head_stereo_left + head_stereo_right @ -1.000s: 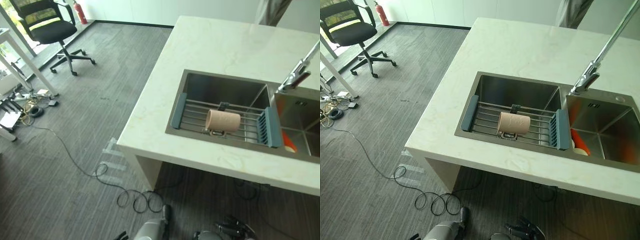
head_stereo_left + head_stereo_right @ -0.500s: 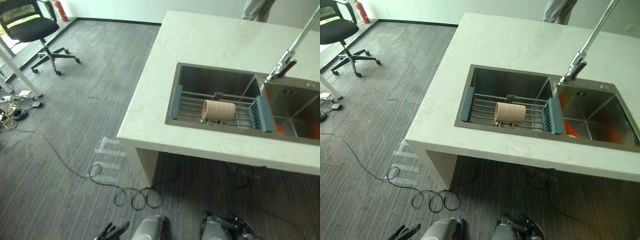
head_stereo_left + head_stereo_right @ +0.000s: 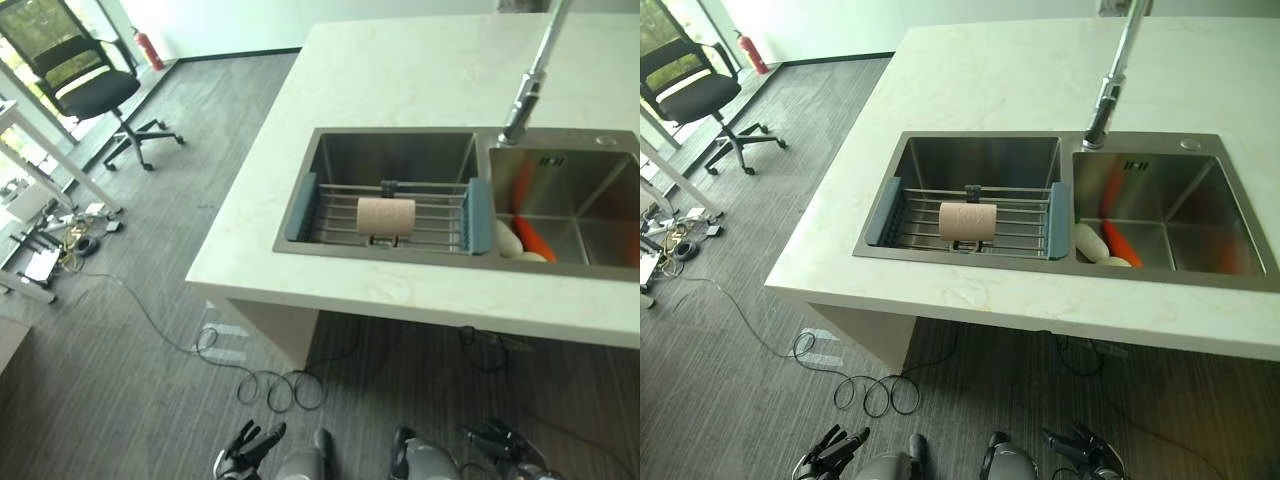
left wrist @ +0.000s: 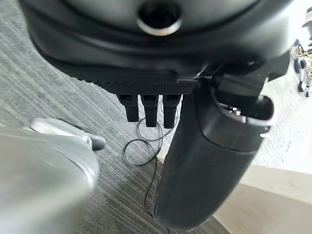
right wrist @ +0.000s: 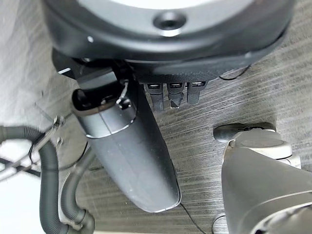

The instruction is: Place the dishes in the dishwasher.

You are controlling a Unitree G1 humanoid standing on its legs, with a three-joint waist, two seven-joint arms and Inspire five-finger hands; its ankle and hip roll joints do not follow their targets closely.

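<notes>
Both robot hands now show spread, low, well apart from racked cup.

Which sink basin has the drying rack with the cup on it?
The left basin: the rack spans it, with the pink cup lying on its side. The right basin holds loose vegetables.

We see a pale, smooth, stone-like tabletop holding a brushed metal sink. A metal wire rack with matt blue-grey plastic ends carries a matt beige cup. The faucet is shiny metal. The floor is grey ribbed carpet.
</notes>
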